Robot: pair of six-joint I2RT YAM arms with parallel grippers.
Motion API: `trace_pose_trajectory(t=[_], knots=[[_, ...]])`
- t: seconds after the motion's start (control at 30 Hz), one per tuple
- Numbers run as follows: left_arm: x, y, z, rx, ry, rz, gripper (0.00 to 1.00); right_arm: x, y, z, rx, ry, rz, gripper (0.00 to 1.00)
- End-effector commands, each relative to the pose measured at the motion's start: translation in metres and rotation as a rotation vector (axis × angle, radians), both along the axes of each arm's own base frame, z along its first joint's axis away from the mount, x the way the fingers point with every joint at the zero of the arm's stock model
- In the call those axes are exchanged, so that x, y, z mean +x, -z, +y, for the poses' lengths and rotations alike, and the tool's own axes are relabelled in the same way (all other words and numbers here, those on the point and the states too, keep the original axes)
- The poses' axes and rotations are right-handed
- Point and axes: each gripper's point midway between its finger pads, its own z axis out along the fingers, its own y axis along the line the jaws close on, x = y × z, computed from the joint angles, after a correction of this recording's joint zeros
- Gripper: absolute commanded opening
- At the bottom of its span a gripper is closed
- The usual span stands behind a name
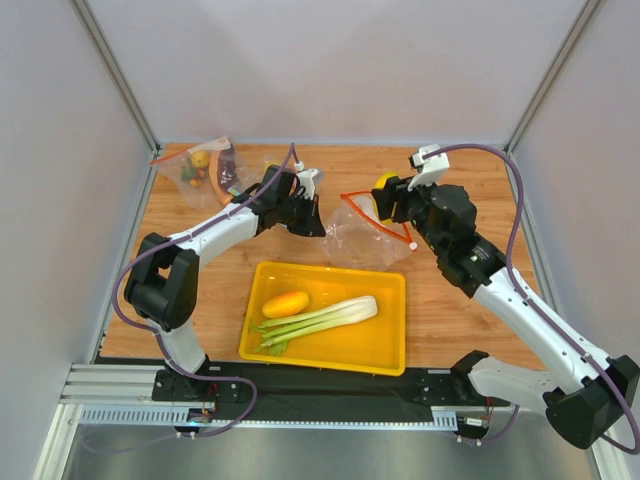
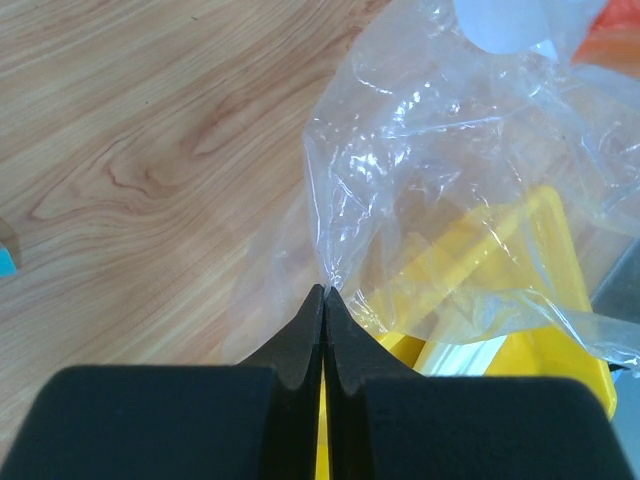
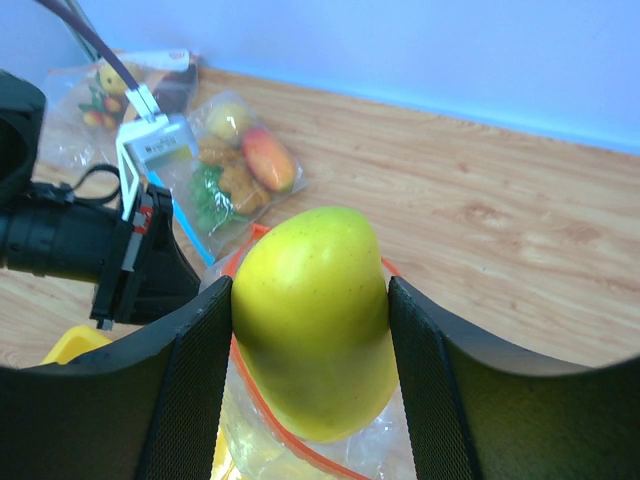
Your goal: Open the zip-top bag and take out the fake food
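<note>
The zip-top bag (image 1: 362, 238) gapes open, yellow fruit (image 3: 312, 322) above it, stalk (image 1: 322, 317) and orange fruit (image 1: 286, 303) in tray (image 1: 388, 345).

Left arm (image 1: 215, 231): slim white tubes joined by round black housings; the biggest black housing (image 1: 163, 290) sits low.
Right arm (image 1: 530, 310): same build, white tubes and bulky black joints.
Cables: one thin grey-purple cable (image 1: 118, 300) runs along the left arm, and a second cable (image 1: 518, 210) along the right.
Wrist brackets: a white plastic bracket (image 1: 432, 163) on the right wrist and another (image 3: 150, 150) on the left, which has a small printed label.
Left jaws: matte black, thick blocks that narrow to wedge tips.
Right jaws: black, curved plates whose inner faces have a fine mesh texture.
</note>
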Motion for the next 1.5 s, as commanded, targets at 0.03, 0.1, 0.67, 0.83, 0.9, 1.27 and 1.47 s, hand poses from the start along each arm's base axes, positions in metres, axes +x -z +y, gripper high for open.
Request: trace_pose_trajectory(t=[0.03,0.1,0.67,0.83,0.9,1.27,1.47], knots=[[0.011,-0.008,-0.002,0.006,-0.002,-0.028,0.0,-0.011,-0.038,-0.016,0.006,0.023,-0.082,0.32],[0.01,-0.007,-0.002,0.008,-0.003,-0.022,0.0,-0.016,-0.036,-0.015,0.001,0.003,-0.067,0.32],[0.014,-0.004,0.001,0.031,-0.013,-0.026,0.0,-0.101,0.038,0.038,-0.098,-0.235,0.191,0.29],[0.014,-0.007,0.001,0.028,-0.013,-0.032,0.0,-0.126,0.102,0.045,-0.079,-0.259,0.353,0.29],[0.014,-0.006,0.0,0.029,-0.013,-0.032,0.0,-0.138,0.12,0.052,-0.047,-0.282,0.417,0.29],[0.014,-0.007,0.001,0.031,-0.012,-0.033,0.0,-0.189,0.21,0.044,-0.176,-0.286,0.62,0.29],[0.014,-0.005,0.001,0.031,-0.012,-0.029,0.0,-0.201,0.237,0.033,-0.229,-0.271,0.697,0.35]])
